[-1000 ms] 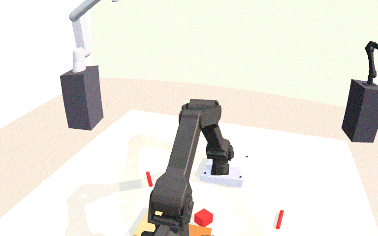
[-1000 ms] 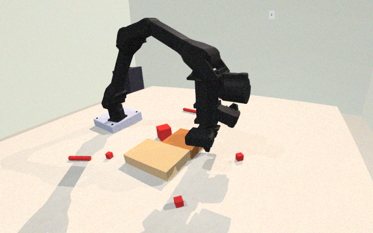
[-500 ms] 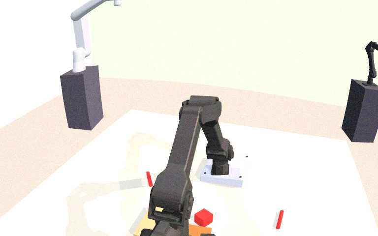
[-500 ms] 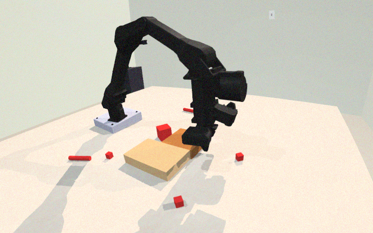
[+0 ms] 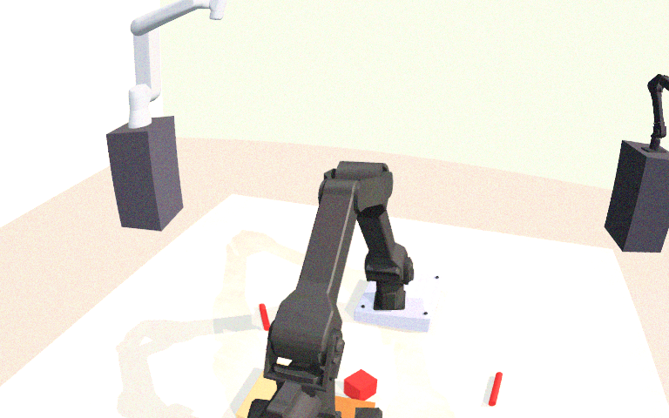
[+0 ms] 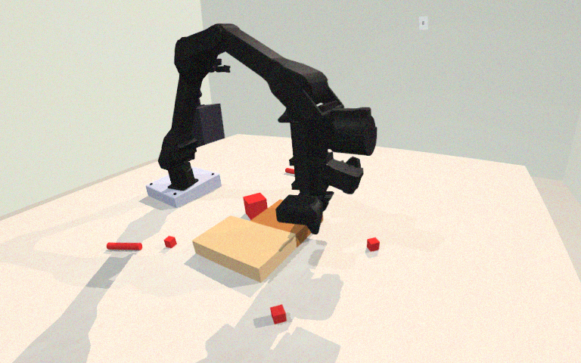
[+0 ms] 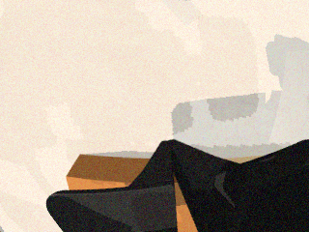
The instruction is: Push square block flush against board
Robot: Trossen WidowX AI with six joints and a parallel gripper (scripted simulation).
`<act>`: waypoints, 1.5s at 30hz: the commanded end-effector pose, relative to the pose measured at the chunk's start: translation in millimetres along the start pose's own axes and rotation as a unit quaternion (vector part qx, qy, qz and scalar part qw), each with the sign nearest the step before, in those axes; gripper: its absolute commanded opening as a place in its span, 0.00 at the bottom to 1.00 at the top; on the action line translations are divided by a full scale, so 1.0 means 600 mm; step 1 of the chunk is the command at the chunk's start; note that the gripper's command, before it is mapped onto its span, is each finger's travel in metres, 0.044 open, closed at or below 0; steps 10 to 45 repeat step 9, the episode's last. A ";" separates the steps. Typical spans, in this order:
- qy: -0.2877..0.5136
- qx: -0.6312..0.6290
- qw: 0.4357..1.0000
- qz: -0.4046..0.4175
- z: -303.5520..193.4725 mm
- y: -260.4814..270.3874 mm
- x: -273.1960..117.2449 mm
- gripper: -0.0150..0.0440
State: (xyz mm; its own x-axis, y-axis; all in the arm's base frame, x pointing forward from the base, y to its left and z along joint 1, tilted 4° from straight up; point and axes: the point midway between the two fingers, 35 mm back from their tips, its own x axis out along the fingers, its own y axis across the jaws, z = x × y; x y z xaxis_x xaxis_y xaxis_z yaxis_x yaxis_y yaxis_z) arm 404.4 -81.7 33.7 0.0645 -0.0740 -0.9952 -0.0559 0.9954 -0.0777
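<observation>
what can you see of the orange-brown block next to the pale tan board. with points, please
The orange-brown wood-coloured block (image 5: 355,406) (image 6: 271,217) (image 7: 74,182) is a flat, plain slab with straight edges, its upright faces darker than its top. It lies flat on the pale table, beside the pale tan wood-coloured board (image 5: 256,394) (image 6: 243,241), seemingly against it. A red cube (image 5: 361,385) (image 6: 256,206) sits close by. The black tool partly hides it; whether they touch is unclear.

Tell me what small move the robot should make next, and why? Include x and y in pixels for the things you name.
Probably ease the gripper (image 6: 315,231) (image 7: 168,146) up and away: the orange block (image 5: 354,406) (image 6: 271,217) (image 7: 108,167) seems against the tan board (image 5: 259,392) (image 6: 243,241) (image 7: 245,159), their near edges looking roughly even.
</observation>
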 end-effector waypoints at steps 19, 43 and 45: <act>0.008 -0.001 1.000 0.002 0.008 0.000 0.005 0.25; 0.008 -0.001 1.000 0.002 0.008 0.000 0.005 0.25; 0.008 -0.001 1.000 0.002 0.008 0.000 0.005 0.25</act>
